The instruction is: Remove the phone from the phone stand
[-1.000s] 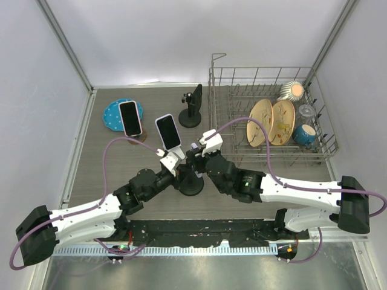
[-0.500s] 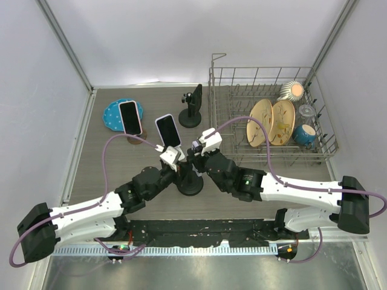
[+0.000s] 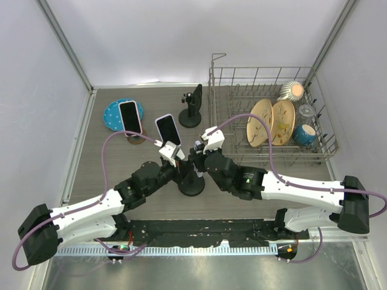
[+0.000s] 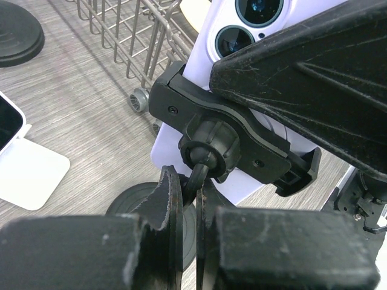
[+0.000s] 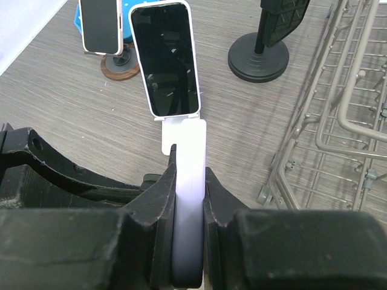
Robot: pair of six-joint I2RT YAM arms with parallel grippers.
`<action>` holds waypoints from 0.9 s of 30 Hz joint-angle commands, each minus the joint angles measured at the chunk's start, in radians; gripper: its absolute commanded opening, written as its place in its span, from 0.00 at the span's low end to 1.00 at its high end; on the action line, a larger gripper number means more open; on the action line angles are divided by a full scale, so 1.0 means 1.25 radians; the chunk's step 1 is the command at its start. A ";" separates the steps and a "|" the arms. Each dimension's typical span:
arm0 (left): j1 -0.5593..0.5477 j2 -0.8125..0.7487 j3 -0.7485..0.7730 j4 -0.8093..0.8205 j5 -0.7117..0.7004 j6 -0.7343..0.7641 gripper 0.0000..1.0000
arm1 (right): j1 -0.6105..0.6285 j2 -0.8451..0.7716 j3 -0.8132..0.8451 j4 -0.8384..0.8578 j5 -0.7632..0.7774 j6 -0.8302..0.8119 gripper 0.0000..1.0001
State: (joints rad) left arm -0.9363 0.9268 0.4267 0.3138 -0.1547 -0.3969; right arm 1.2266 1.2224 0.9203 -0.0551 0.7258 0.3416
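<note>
Right gripper (image 5: 188, 175) closed since earlier frame, now pinching phone (image 5: 187, 205) edge, mid-table. Left gripper (image 4: 188, 193) narrow, clamped on stand (image 4: 224, 136) stem. Phone still in stand. Rack (image 3: 260, 68) edge close on right, white phone (image 5: 166, 57) just beyond.

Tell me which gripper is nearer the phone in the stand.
Right: the right gripper clamps the phone by its edge; the left gripper pinches the stand stem just behind it.

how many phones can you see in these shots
3. The back-left phone stands by the blue plate; the middle phone sits on a white stand; the lavender phone is clamped in the black stand, mostly hidden from above.
</note>
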 commanded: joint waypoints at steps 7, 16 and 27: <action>0.074 -0.039 -0.025 0.032 -0.097 -0.062 0.00 | 0.057 -0.018 0.014 -0.194 0.077 0.041 0.01; 0.073 -0.136 -0.048 -0.045 -0.188 -0.054 0.00 | 0.056 0.028 0.059 -0.290 0.213 0.127 0.01; 0.063 -0.190 -0.066 -0.061 -0.172 -0.054 0.00 | 0.054 0.102 0.134 -0.456 0.374 0.263 0.01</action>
State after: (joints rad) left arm -0.9138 0.7399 0.3569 0.2333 -0.1226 -0.4232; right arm 1.3087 1.3323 1.0657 -0.2710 0.9478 0.6632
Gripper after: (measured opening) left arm 0.077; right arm 0.208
